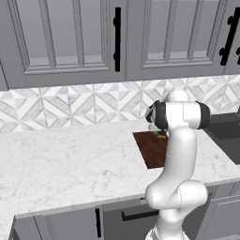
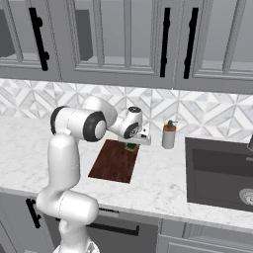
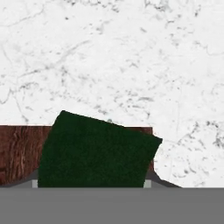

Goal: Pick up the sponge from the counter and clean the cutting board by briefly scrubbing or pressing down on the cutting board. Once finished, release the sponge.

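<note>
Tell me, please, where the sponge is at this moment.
The sponge is between the gripper's fingers at the far end of the cutting board, near the backsplash, left of the soap dispenser. In the hand view its dark green face overlaps the board's edge.

No legible text, labels, brands, numbers or signs are showing on any surface (cabinets, backsplash and counter included).

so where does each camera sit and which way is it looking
left base view: behind the arm's left, facing the white marble counter; arm at lower right.
right base view: behind its right, same counter; arm lower left, tool at the board's far end.
hand view: looks down the tool onto the dark green sponge.
All share the reddish-brown wooden cutting board.
</note>
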Robot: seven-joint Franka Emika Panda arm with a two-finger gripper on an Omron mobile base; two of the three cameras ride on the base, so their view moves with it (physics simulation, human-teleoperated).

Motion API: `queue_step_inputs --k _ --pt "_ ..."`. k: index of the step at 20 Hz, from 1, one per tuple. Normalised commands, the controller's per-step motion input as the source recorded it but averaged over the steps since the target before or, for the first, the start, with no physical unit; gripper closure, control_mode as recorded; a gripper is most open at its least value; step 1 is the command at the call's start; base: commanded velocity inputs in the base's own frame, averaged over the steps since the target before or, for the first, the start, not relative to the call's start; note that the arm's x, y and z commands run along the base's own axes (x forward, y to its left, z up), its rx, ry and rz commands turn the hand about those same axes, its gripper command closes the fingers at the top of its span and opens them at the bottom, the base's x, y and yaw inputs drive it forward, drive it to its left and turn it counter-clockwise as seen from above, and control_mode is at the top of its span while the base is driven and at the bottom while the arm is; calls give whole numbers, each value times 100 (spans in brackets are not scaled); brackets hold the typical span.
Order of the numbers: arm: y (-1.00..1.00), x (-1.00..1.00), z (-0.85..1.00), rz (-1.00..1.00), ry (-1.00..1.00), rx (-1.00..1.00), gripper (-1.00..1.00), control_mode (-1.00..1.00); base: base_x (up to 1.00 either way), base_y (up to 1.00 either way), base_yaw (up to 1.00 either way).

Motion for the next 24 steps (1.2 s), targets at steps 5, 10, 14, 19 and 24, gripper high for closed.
queue_step_inputs --k 5,10,14,19,24 --pt "0 -43 0 0 0 0 100 -100 0 0 0" --pt "0 -41 -20 0 0 0 100 -100 0 0 0" --pt "5 -39 -56 0 0 -1 100 -100 0 0 0" --pt "13 -33 -75 0 0 -5 100 -100 0 0 0" --pt "0 -89 -29 0 0 0 100 -100 0 0 0"
